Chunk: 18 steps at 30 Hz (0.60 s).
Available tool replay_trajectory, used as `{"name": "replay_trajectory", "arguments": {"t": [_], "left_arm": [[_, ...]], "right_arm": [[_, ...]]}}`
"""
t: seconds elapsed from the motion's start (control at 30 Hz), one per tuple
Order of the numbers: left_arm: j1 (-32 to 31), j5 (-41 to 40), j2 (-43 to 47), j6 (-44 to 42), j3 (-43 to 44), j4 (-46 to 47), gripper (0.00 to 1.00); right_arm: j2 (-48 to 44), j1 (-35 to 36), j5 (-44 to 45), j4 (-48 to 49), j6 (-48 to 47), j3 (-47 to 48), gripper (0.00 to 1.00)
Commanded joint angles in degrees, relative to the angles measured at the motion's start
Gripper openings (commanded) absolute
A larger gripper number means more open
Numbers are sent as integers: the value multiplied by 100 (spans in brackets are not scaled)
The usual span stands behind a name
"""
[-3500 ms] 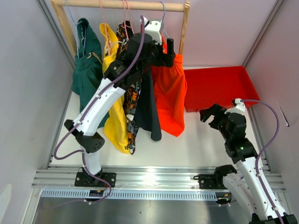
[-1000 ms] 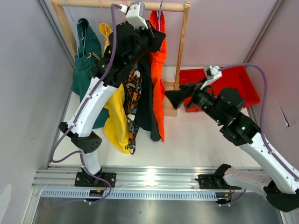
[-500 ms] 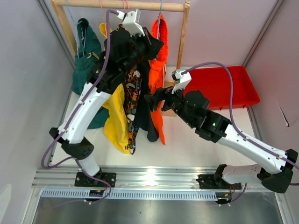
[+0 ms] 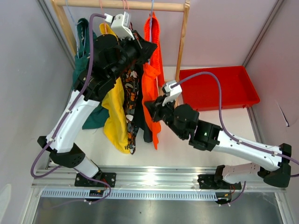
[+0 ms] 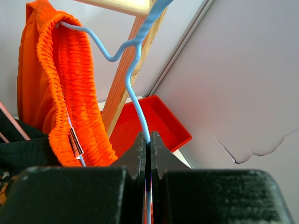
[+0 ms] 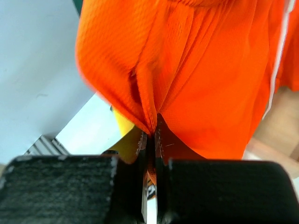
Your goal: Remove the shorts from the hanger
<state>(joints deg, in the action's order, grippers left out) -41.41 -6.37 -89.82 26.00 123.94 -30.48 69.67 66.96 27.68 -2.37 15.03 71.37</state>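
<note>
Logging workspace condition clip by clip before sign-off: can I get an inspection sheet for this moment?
Surface: white table, carrying rack and tray.
Job's things: orange shorts on blue hanger, hooked on the rack; green shorts, yellow shorts, patterned shorts and black shorts hang to their left.
Clutter: nothing seen besides the red tray.
Grippers: left gripper shut on the hanger wire; right gripper shut on the orange shorts' fabric.
Cables: purple left cable along the arm; right cable arcs in front of the tray.
Surroundings: grey walls; metal rail at the near edge.
</note>
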Motion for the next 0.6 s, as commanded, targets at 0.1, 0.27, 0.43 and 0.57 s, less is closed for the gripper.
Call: {"name": "replay_trajectory", "arguments": {"t": [0.1, 0.27, 0.43, 0.57], "left_arm": [[-34, -188, 18, -200, 648, 561, 0], [-17, -540, -272, -577, 1184, 455, 0], [71, -795, -352, -657, 1168, 596, 0], [89, -778, -361, -640, 1132, 605, 0]], "right_arm": [[-436, 1106, 1133, -166, 368, -475, 0], [-726, 2118, 1932, -299, 896, -966, 0], [-543, 2927, 2741, -509, 1230, -1020, 0], [-375, 3095, 2857, -572, 1398, -1011, 0]]}}
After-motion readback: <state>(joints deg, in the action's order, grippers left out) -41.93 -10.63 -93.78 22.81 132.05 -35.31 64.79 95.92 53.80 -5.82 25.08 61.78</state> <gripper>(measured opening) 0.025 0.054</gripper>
